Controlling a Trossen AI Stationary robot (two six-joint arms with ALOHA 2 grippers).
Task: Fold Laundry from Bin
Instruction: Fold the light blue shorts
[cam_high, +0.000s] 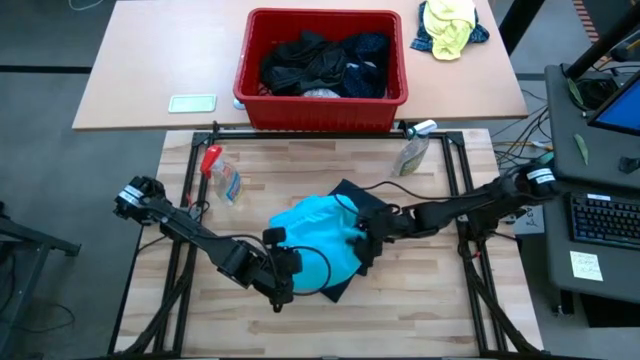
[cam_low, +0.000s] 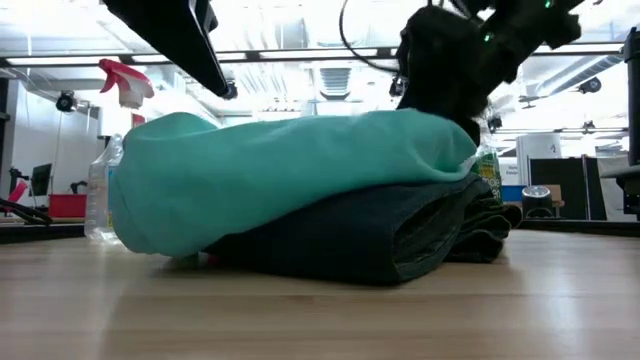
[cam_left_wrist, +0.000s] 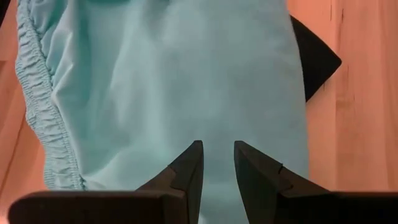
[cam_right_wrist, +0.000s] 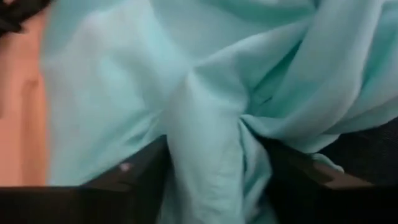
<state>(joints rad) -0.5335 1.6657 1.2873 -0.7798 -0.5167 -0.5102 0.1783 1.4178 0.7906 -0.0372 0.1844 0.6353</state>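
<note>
Centrally, soft turquoise garment (cam_high: 315, 245) w/ ruffled hem atop dark folded cloth (cam_low: 380, 235), right hand (cam_right_wrist: 214, 174) pinching turquoise fold, left hand (cam_left_wrist: 217, 171) narrow.

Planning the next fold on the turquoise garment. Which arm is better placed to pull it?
Probably right: the right gripper has a bunch of the turquoise garment between its fingers. The left gripper hovers over the cloth with nothing between its fingers.

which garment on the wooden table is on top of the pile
The turquoise garment. It lies over the dark folded garment, which shows only at the pile's edges. The right gripper has a fold of it between its fingers; the left gripper hovers above it.
</note>
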